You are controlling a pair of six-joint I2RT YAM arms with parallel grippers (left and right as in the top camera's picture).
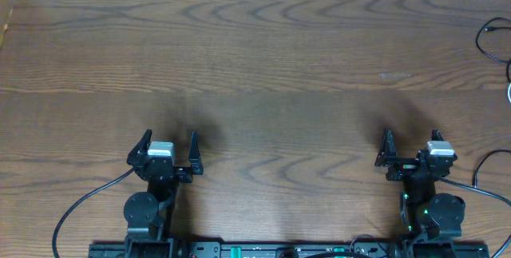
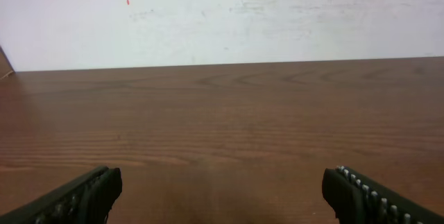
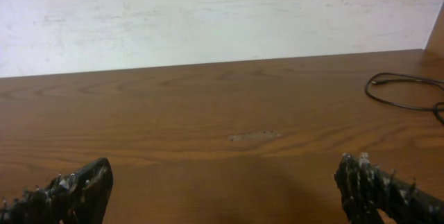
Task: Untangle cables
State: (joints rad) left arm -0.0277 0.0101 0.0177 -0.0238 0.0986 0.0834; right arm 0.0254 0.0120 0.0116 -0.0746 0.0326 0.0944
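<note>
A thin black cable (image 1: pixel 489 38) lies in a loop at the far right edge of the table, partly cut off by the frame; it also shows in the right wrist view (image 3: pixel 395 89) at the right. A bit of white cable (image 1: pixel 509 92) shows at the right edge. My left gripper (image 1: pixel 169 142) is open and empty near the front left; its fingers frame bare wood in the left wrist view (image 2: pixel 222 189). My right gripper (image 1: pixel 411 146) is open and empty near the front right, well short of the cables; the right wrist view (image 3: pixel 222 189) shows bare wood between its fingers.
The wooden table (image 1: pixel 255 58) runs to a white wall at the back. A pale scuff mark (image 1: pixel 393 75) lies ahead of the right gripper. Thicker black arm wires (image 1: pixel 80 206) curl beside each arm base at the front.
</note>
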